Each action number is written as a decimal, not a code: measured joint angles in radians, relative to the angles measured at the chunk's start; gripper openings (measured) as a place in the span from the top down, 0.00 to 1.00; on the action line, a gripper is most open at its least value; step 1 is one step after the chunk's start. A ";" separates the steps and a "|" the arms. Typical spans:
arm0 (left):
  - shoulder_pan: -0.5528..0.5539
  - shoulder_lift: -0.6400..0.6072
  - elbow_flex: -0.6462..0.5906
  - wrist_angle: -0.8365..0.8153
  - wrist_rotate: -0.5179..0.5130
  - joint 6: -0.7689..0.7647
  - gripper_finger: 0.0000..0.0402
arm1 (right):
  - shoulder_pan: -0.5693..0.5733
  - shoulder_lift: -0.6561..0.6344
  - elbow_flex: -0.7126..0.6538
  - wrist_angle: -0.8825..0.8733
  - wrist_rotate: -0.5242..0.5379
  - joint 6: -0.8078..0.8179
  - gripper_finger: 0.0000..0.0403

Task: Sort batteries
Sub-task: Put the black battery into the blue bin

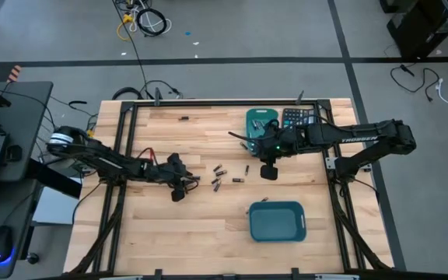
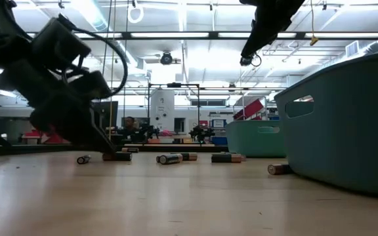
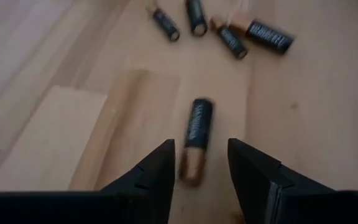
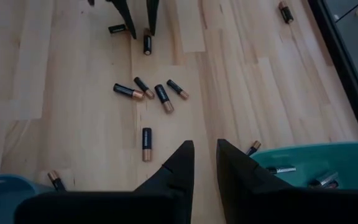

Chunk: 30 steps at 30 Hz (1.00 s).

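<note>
The left pincer (image 3: 199, 163), jaws apart, straddles a black-and-copper cylindrical battery (image 3: 195, 138) lying on the wooden surface (image 1: 169, 233). By the look of it, the pick-up step is in hand: closing squarely on the cell comes next. The right pincer (image 4: 205, 163), narrow and empty, hangs by the far teal plastic bin (image 1: 253, 118).

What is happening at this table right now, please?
A two-armed robot is sorting batteries scattered on a wooden table. The left claw is low over the table, its fingers apart around one black-and-copper battery that lies on the wood. The right claw hangs above the table beside the far teal bin, which already holds a few cells, and carries nothing. The near teal bin looks empty.
</note>
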 joint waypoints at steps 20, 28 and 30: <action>0.000 0.076 0.003 0.039 -0.045 0.015 0.75 | 0.005 0.000 0.000 0.000 0.000 0.025 0.86; 0.000 0.076 0.001 0.039 -0.028 -0.009 0.93 | 0.006 0.000 0.000 0.000 0.000 0.032 0.86; 0.001 0.077 0.000 0.062 -0.024 -0.007 0.93 | 0.009 0.000 0.000 0.000 0.000 0.033 0.86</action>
